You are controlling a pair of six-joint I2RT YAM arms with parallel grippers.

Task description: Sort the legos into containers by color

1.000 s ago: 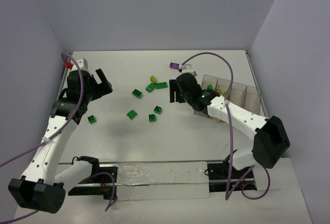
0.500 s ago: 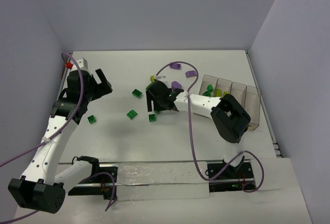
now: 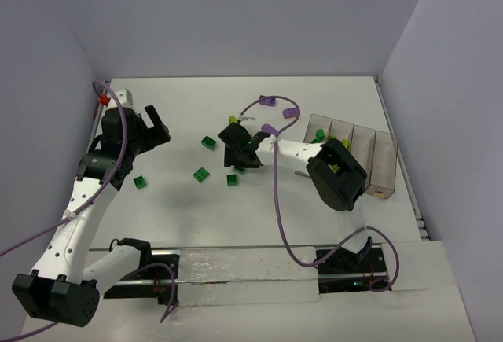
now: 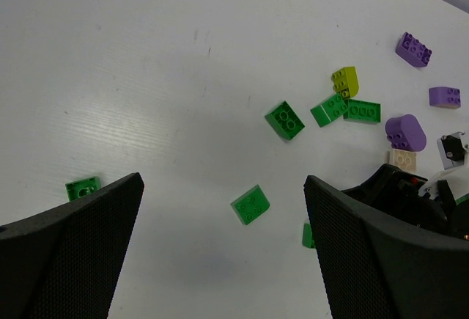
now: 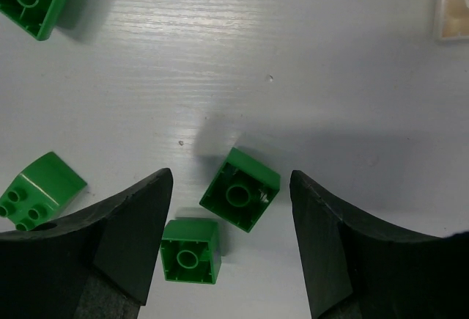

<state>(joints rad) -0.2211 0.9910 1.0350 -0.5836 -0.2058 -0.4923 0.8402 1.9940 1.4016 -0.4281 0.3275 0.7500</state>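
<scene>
Jaws apart and gripping nothing, the right pincer [image 5: 229,187] hangs over a dark green brick [image 5: 239,199] lying between its fingers mid-tabletop [image 3: 181,200]. Other legos [image 3: 202,174] lie scattered nearby; the containers [image 3: 376,153] stand at right. The left pincer [image 4: 223,209] gapes wide, empty.

Four joined smoky-clear bins [image 3: 385,153] stand in a row w/ green bricks [image 3: 320,134] in the leftmost; loose green legos [image 3: 201,174] lie scattered well left of bins, some studs-down, w/ two purple ones [image 3: 268,101] near bins' far-left corner & a yellow-green one [image 3: 233,119] further left.
</scene>
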